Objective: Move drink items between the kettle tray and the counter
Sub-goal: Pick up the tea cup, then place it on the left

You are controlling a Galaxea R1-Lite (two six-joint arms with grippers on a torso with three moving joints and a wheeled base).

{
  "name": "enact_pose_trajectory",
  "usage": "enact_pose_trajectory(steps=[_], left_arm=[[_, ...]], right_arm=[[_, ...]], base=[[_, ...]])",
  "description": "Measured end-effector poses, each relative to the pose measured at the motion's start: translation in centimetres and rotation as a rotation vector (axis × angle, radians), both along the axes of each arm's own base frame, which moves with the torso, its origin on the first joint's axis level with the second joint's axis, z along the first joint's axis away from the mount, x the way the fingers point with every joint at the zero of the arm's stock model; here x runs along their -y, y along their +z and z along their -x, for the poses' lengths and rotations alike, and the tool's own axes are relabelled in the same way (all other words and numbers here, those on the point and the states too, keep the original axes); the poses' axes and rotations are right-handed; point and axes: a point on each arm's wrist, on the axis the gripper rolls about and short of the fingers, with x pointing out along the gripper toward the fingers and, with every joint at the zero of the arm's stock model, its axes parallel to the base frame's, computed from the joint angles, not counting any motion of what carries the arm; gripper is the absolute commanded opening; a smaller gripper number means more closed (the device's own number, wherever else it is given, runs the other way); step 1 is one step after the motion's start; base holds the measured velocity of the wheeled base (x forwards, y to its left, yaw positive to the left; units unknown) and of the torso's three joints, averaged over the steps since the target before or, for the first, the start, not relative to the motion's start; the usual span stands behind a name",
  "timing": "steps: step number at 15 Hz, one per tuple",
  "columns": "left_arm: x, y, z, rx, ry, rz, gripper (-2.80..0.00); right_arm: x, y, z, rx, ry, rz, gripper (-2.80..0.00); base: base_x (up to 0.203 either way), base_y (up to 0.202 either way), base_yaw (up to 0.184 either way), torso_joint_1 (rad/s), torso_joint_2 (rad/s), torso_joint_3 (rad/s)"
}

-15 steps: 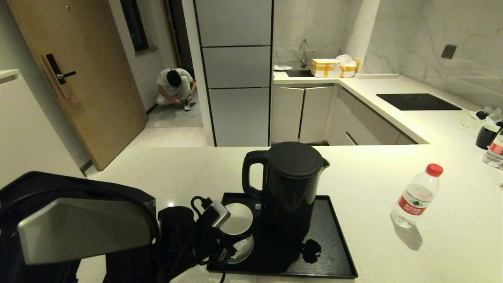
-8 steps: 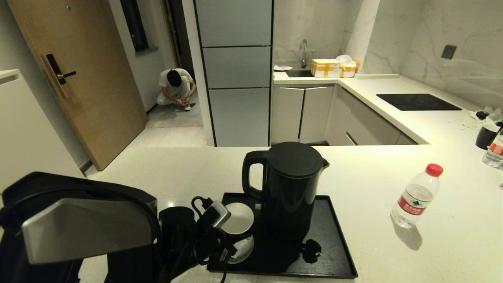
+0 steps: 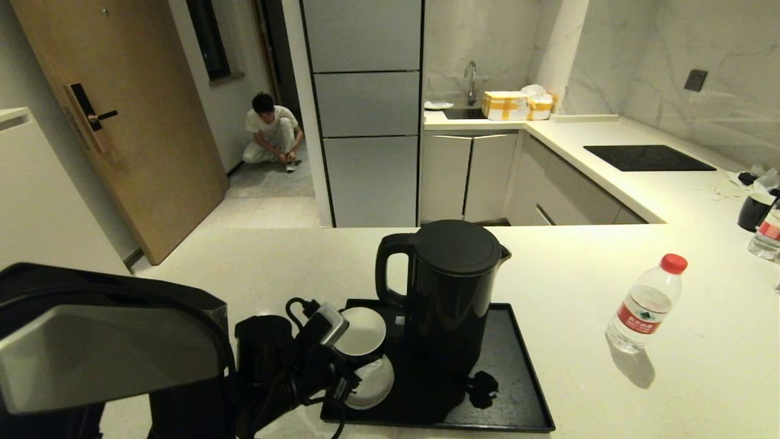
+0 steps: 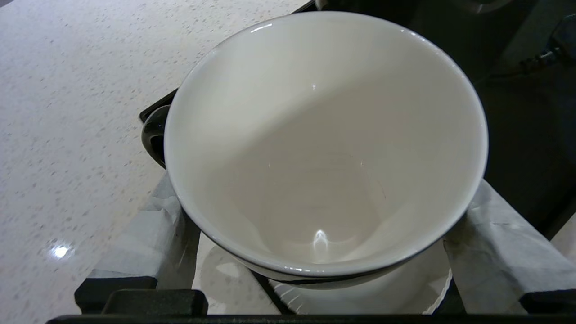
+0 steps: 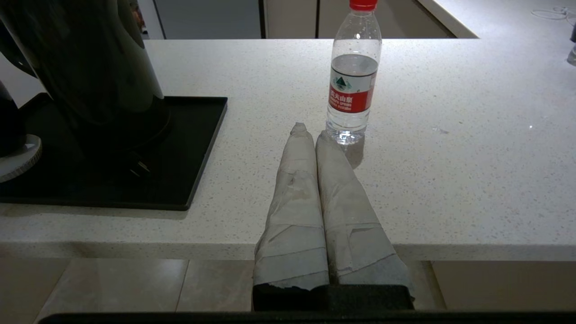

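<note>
My left gripper point(image 3: 352, 361) is shut on the black cup point(image 3: 359, 331), white inside, and holds it just above the white saucer point(image 3: 375, 385) at the left end of the black kettle tray point(image 3: 518, 390). In the left wrist view the cup point(image 4: 324, 135) sits between both taped fingers point(image 4: 148, 234), handle to one side. The red-capped water bottle point(image 3: 646, 305) stands on the cream counter point(image 3: 579, 262), right of the tray. My right gripper point(image 5: 310, 132) hovers shut over the counter's front edge, its tips just short of the bottle point(image 5: 353, 85); it does not show in the head view.
The tall black kettle point(image 3: 454, 292) stands mid-tray with its plug point(image 3: 484, 387) lying beside it. A second cup point(image 3: 754, 210) and bottle point(image 3: 769, 235) stand at the far right. A black cooktop point(image 3: 646, 157) lies on the back counter. A person crouches in the doorway.
The cup has risen a little off the saucer and shifted slightly left with my left gripper, so more of the saucer shows. The bottle and kettle have not moved.
</note>
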Motion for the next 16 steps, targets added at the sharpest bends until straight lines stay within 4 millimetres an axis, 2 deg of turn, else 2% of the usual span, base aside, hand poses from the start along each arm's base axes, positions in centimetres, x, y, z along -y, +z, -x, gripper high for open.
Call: enact_pose_trajectory(steps=[5,16], left_arm=[[-1.0,0.4,0.3,-0.017,0.032,0.01,-2.8],[-3.9,1.4,-0.9,0.002,0.156,0.04,-2.8]], right_arm=[[0.0,0.0,0.0,0.0,0.0,0.0,-2.8],[0.0,0.0,0.0,0.0,-0.001,0.0,-2.8]], base=[[0.0,0.0,0.0,0.0,0.0,0.0],[0.0,0.0,0.0,0.0,0.0,0.0]])
